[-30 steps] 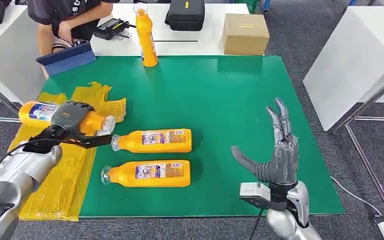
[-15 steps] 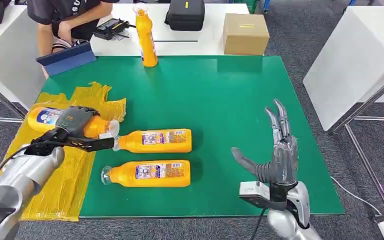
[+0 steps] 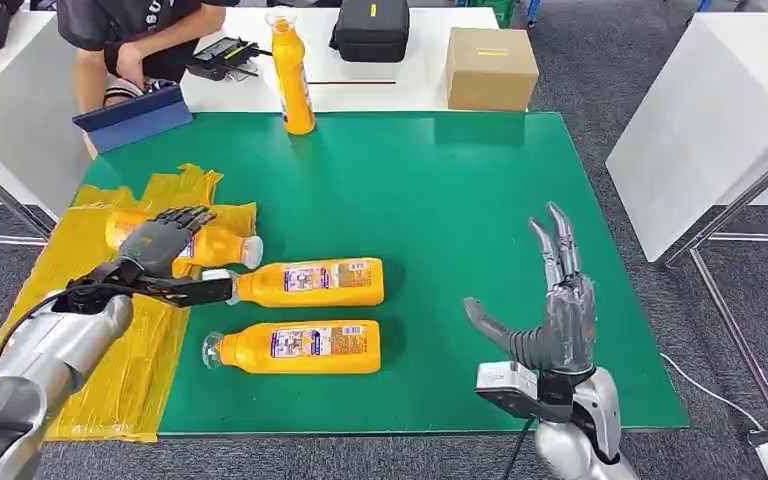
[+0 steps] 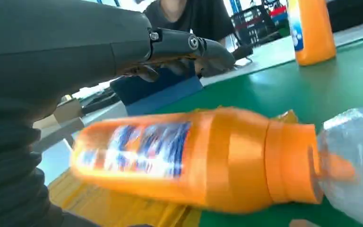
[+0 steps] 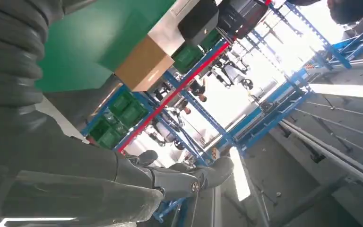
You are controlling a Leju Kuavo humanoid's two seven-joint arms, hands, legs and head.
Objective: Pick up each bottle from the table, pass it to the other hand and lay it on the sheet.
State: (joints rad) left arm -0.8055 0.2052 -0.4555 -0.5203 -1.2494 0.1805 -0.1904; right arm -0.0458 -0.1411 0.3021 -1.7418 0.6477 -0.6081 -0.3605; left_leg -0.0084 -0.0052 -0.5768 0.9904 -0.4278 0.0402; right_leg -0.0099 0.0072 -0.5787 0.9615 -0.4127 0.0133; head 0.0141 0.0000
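The orange bottle point(image 3: 210, 244) with a blue-and-white label and clear cap lies on its side on the yellow sheet point(image 3: 110, 370), at nine o'clock on the green table point(image 3: 460, 200). The left hand point(image 3: 155, 245) hovers over it, fingers spread, released. The right hand point(image 3: 560, 300) stands unclenched, holding nothing.

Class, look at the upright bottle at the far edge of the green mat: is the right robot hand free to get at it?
Probably yes. The right robot hand is open and holds nothing, and bare green mat lies between it and the upright bottle; whether the arm stretches that far cannot be told.
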